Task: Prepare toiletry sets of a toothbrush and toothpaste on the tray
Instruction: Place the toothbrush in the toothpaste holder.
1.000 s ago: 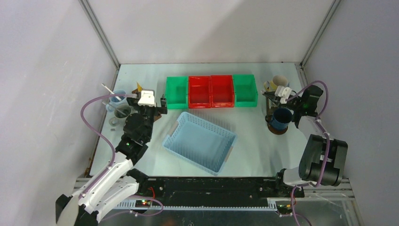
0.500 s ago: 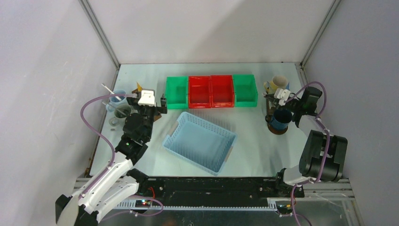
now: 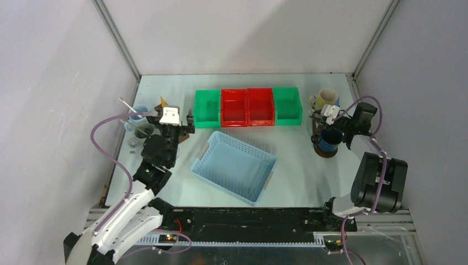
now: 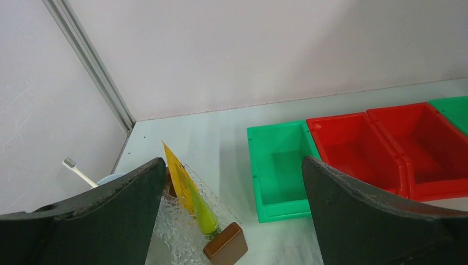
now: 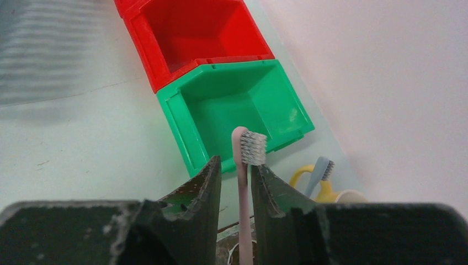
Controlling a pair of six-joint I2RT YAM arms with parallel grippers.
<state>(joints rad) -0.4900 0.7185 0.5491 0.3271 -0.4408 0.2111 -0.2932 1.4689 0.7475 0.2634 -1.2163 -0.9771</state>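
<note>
Pink toothbrush [image 5: 241, 182] stands in the dark blue mug [image 3: 329, 139] on the brown tray [image 3: 325, 154] at right, the right gripper [image 5: 236, 163] parted narrowly around it, apparently gripping nothing. The pale blue mug [image 3: 137, 115] and grey mug [image 3: 145, 130] sit far left, near the wide-open, empty left gripper [image 4: 233, 161], so further sets look unfinished.

The green bin [image 4: 278, 174] and red bin [image 4: 353, 146] look glossy plastic (smooth-walled), the clear dish [image 4: 171, 243] pebbled, the toothbrush [image 5: 242, 199] matt.

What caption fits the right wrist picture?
Pink toothbrush upright inside the barely open right pincer, green bin behind.
</note>
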